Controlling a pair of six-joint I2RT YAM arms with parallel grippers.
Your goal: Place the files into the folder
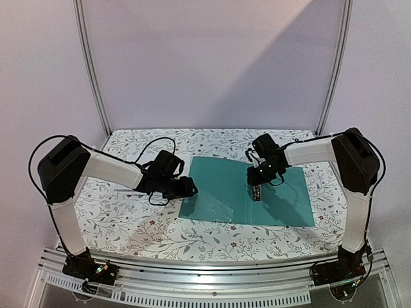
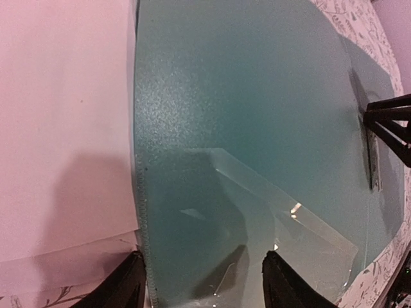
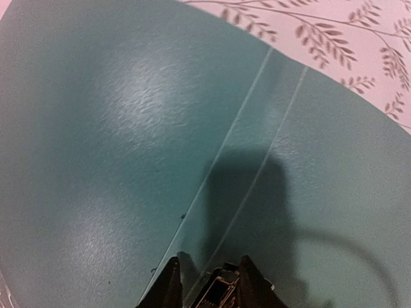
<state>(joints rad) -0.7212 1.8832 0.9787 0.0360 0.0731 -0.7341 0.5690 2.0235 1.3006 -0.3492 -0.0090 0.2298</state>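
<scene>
The teal folder [image 1: 282,199] lies open and flat on the table, its spine crease [image 3: 250,128] running away from my right wrist. White files [image 2: 64,128] lie beside the folder's left edge [image 2: 138,192]; in the top view my left arm hides them. My left gripper [image 2: 205,285] [image 1: 189,188] is open and straddles that edge, one finger over the paper, the other over a clear inner pocket [image 2: 282,224]. My right gripper [image 3: 210,285] [image 1: 257,185] hovers low over the spine with its jaws narrow. The metal clip [image 3: 221,294] sits between them, and a gap shows on its left side.
The table wears a white cloth with a leaf pattern [image 1: 128,224]. Metal frame posts [image 1: 90,64] rise at the back corners. In the left wrist view the right gripper's dark fingers [image 2: 392,122] stand by the clip [image 2: 371,154] at the folder's far side.
</scene>
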